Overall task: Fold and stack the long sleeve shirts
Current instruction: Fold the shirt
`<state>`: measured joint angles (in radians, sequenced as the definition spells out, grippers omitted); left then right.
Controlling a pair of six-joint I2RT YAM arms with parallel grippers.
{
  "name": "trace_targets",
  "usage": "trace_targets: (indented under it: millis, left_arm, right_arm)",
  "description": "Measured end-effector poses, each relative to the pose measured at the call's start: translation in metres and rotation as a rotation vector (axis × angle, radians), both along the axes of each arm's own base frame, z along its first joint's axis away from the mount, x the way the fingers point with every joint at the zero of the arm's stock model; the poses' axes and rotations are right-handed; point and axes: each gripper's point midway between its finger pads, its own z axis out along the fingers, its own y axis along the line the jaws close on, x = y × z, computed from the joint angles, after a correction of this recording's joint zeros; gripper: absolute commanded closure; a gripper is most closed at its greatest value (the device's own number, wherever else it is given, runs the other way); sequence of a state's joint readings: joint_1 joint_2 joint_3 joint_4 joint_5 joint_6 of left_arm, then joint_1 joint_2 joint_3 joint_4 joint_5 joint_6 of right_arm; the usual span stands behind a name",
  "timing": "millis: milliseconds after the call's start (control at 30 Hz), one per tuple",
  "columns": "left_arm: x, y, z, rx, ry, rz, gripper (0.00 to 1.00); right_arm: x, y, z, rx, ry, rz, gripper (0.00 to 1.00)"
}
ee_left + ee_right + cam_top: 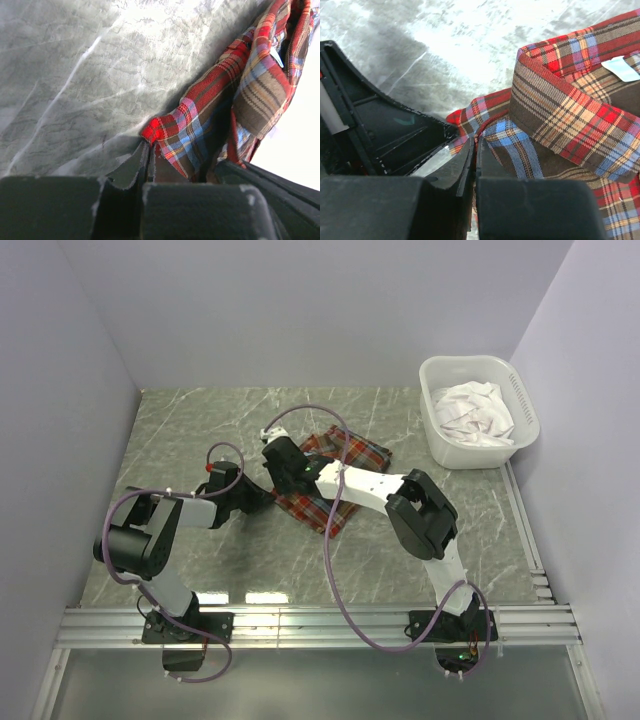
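A red, teal and dark brown plaid long sleeve shirt (340,462) lies bunched on the grey marbled table (200,420) near the middle. My left gripper (262,495) is shut on the shirt's near left edge; its wrist view shows the plaid cloth (200,135) pinched between the fingers (137,165). My right gripper (281,468) is shut on the same shirt close by, at its left side. In the right wrist view the cloth edge (510,135) is clamped between the fingers (467,155), with the collar (570,115) and a white label (620,68) just beyond. The two grippers are almost touching.
A white plastic basket (478,410) holding a crumpled white garment (478,412) stands at the back right. A metal rail (320,625) runs along the near table edge. Purple cables (335,520) loop over the arms. Light walls close in the table on three sides.
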<state>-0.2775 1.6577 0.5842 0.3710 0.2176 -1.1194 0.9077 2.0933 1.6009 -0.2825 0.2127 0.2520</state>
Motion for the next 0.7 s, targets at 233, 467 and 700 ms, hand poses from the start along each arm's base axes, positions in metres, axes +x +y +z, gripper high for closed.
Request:
trace_targets:
  millis: [233,467,700]
  left_arm:
    - [-0.001,0.001,0.0,0.006,0.005,0.002,1.0]
    - [-0.002,0.001,0.0,0.009,0.005,0.004,0.99]
    - [-0.007,0.005,0.001,0.035,0.024,0.021,0.91]
  right_arm:
    - [-0.012,0.008,-0.006,0.029,0.042,0.034,1.0]
    - [-0.023,0.019,-0.011,0.064,0.059,0.076,0.97]
    - [-0.026,0.022,-0.014,0.075,0.078,0.076,0.58]
